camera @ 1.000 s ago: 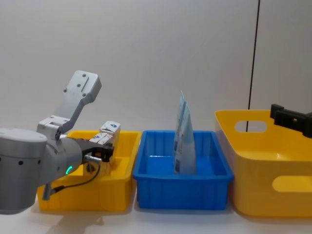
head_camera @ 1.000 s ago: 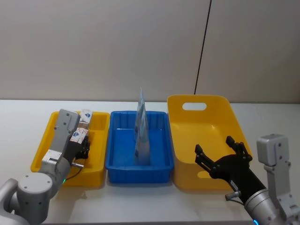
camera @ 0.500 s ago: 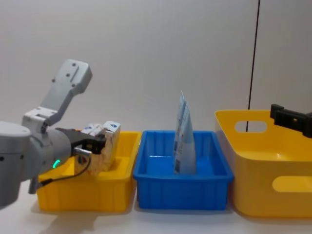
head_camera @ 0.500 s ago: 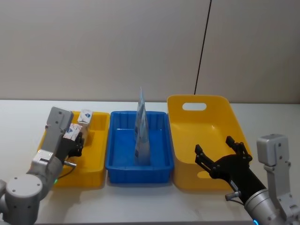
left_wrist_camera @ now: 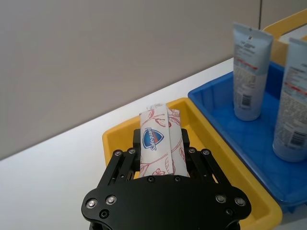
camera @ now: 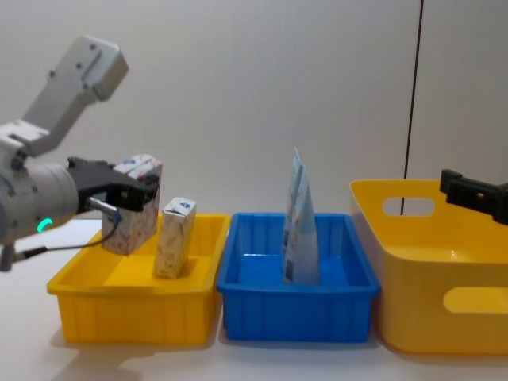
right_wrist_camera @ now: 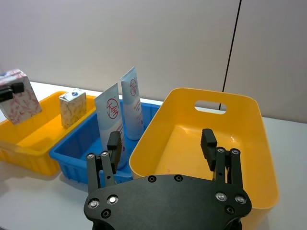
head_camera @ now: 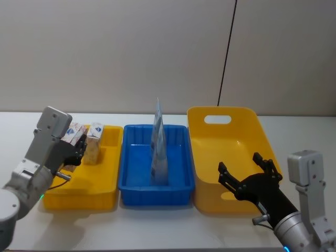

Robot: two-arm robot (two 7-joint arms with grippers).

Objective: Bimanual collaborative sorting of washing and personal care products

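Since the earlier frames the left gripper (camera: 131,194) has risen and swung toward the robot's left. It has lifted the white-grey carton with red leaf print (camera: 135,226) off the floor of the small yellow bin (camera: 135,317). Its fingers are clamped on the carton's two sides, and the carton hangs tilted above the bin's far left part.

The beige carton with blue mark (camera: 175,238) has kept its place. It stands upright in the same bin, just beside the held carton, between it and the blue bin (camera: 298,305). Two pale blue tubes (camera: 300,222) stand on end in the blue bin, close together.

The large yellow bin (head_camera: 195,173) sits to the right of the blue bin on the white table (head_camera: 157,220). The right gripper (head_camera: 239,163) hovers over its near edge, unmoved, with its fingers spread wide. A dark seam (head_camera: 227,52) runs down the wall behind.
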